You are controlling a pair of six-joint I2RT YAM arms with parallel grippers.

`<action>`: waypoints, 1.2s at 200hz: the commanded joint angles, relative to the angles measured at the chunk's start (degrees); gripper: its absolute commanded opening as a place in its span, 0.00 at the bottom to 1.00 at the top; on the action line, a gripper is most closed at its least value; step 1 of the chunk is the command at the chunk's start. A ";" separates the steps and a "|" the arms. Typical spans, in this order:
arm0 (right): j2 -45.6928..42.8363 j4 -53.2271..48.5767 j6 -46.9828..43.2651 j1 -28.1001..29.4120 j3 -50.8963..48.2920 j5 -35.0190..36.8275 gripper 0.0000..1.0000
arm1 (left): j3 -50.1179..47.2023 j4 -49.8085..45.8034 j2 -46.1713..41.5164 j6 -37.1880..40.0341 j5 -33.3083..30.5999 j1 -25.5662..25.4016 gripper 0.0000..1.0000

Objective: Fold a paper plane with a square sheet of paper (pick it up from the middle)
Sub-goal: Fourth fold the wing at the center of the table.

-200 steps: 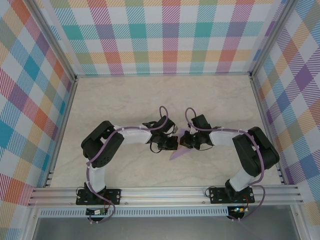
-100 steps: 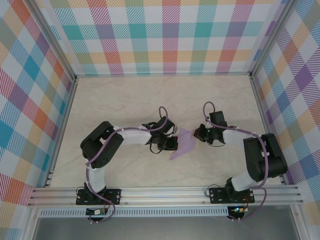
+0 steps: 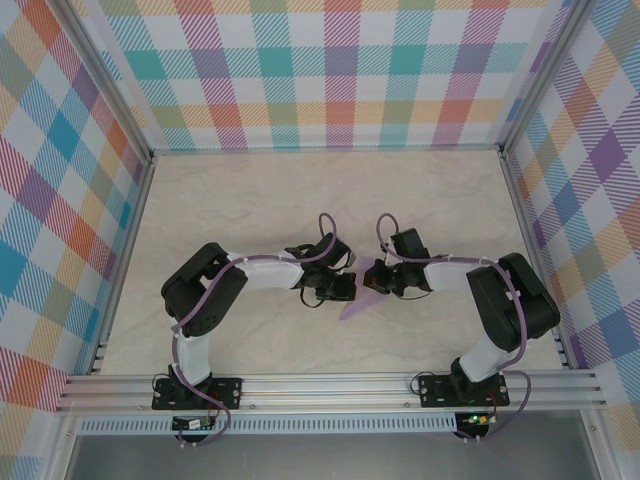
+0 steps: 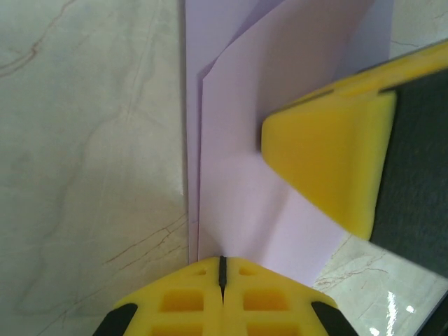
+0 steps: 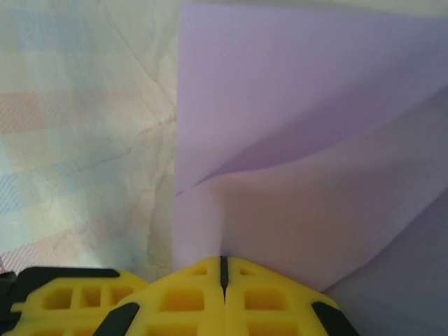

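Observation:
A partly folded lavender sheet of paper (image 3: 352,305) lies flat at the table's centre, between the two grippers. In the left wrist view the paper (image 4: 238,126) shows layered edges and a long straight fold on its left. My left gripper (image 4: 222,263) is shut, its tips resting on the near edge of the paper. My right gripper (image 5: 224,263) is also shut, tips against a raised flap of the paper (image 5: 301,126). From above, the left gripper (image 3: 348,287) and right gripper (image 3: 375,284) nearly meet. One of the right gripper's yellow fingers (image 4: 329,154) sits on the sheet.
The marble-patterned table (image 3: 250,200) is walled by plaid panels (image 3: 340,70) on three sides. An aluminium rail (image 3: 330,385) with both arm bases runs along the near edge. Yellow fingers of the left gripper (image 5: 70,301) sit close beside my right one.
The right gripper swung away to the right, uncovering a paper flap, then returned onto the paper beside the left gripper. The left arm stayed put.

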 commanded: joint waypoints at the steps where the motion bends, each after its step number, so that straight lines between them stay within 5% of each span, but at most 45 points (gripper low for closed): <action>1: 1.47 1.60 0.48 -2.18 0.23 2.81 0.00 | -4.74 -12.98 7.36 -0.53 -6.24 -1.93 0.00; 82: 0.89 1.75 4.59 -15.59 1.16 6.06 0.00 | -5.88 -12.11 6.69 -0.53 -5.89 -1.93 0.00; 148: -9.27 -0.44 3.17 -10.25 0.46 2.46 0.00 | -4.90 -11.93 6.55 -0.36 -5.44 -2.04 0.00; 200: 0.67 -0.95 3.05 -6.65 4.91 0.25 0.00 | -4.43 -12.47 7.00 -0.21 -5.79 -2.01 0.00; 240: 4.45 -1.92 1.99 -8.53 5.65 5.42 0.00 | -4.77 -12.36 6.65 -0.35 -5.82 -2.01 0.00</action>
